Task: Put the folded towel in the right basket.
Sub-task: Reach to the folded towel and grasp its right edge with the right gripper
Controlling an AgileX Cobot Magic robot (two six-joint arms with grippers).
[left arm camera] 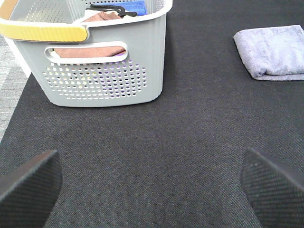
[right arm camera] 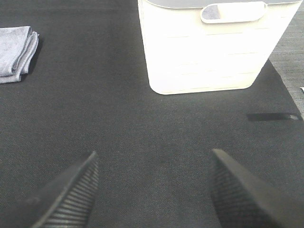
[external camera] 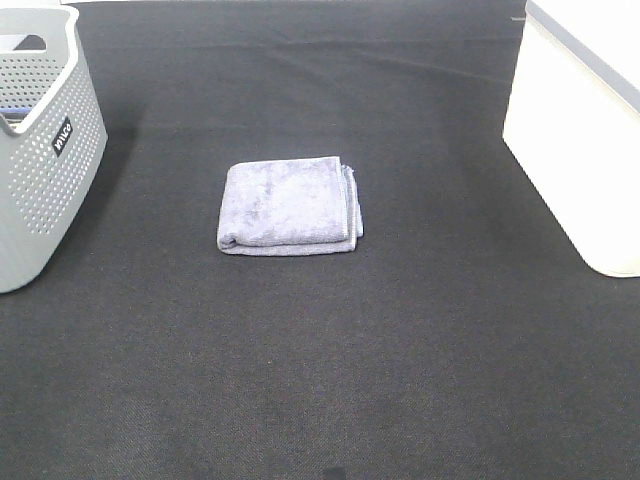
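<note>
A folded lavender-grey towel (external camera: pixel 289 206) lies flat on the black mat in the middle of the exterior high view. It also shows in the left wrist view (left arm camera: pixel 273 51) and in the right wrist view (right arm camera: pixel 16 53). The right basket (external camera: pixel 583 125) is white and stands at the right edge; it also shows in the right wrist view (right arm camera: pixel 211 45). My left gripper (left arm camera: pixel 149 185) is open and empty above bare mat, well away from the towel. My right gripper (right arm camera: pixel 154 190) is open and empty above bare mat in front of the white basket. Neither arm shows in the exterior high view.
A grey perforated basket (external camera: pixel 40 140) stands at the left edge; in the left wrist view it (left arm camera: pixel 95 71) holds a brown cloth (left arm camera: pixel 88 47) and a blue item (left arm camera: pixel 133 5). The black mat (external camera: pixel 320 380) covers the table.
</note>
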